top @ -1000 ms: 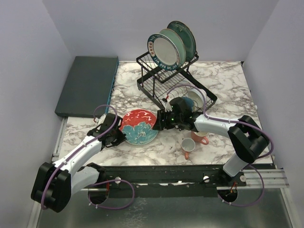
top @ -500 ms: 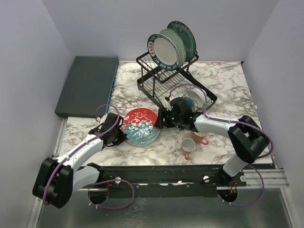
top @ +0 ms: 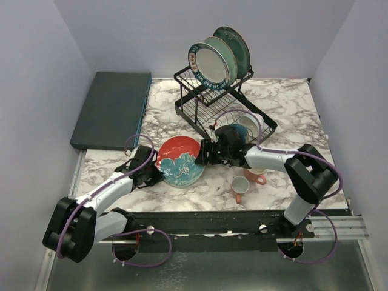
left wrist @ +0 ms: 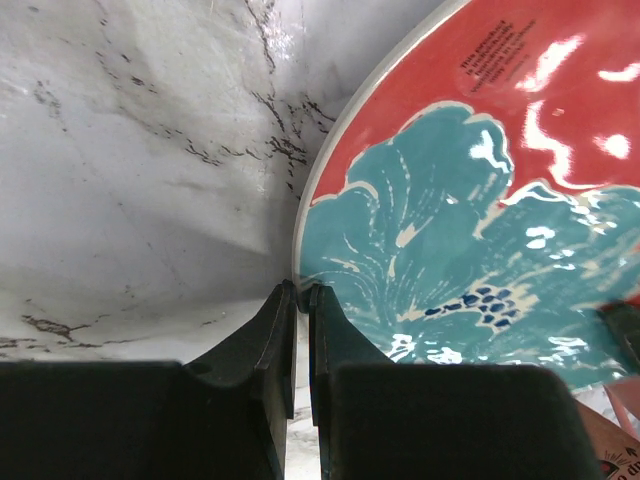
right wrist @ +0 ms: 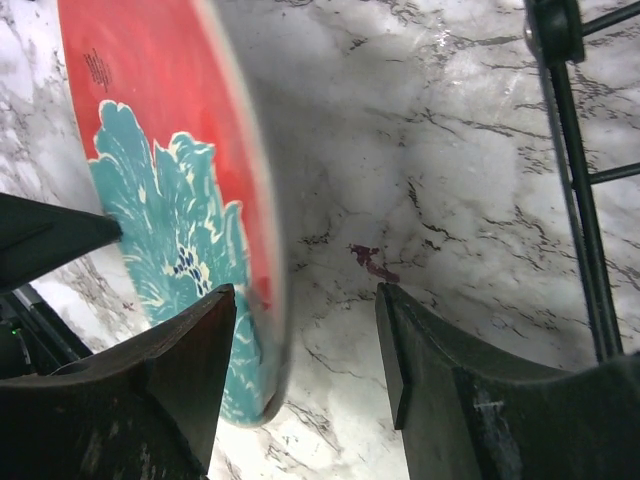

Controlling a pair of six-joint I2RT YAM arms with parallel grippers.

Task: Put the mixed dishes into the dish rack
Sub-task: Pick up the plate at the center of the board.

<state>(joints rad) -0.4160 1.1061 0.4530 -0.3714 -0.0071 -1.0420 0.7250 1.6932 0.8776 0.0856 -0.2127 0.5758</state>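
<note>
Left gripper (left wrist: pixel 301 296) is pinched nearly shut on the rim of the red-and-teal plate (left wrist: pixel 470 200). Right gripper (right wrist: pixel 305 298) is gaping wide, just straddling the opposite edge, not clamped.

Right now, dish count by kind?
Plates: 4 (white blue-rimmed plate, pale green plate, dark teal plate, red-and-teal plate)
Mugs: 2 (pink mug, second pink mug)
Bowls: 2 visible (white bowl, blue bowl)
Total: 8

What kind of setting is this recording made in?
Probably a lab test cell dressed as a kitchen counter: plain walls box in a marble-patterned table, with a black wire dish rack holding plates.
</note>
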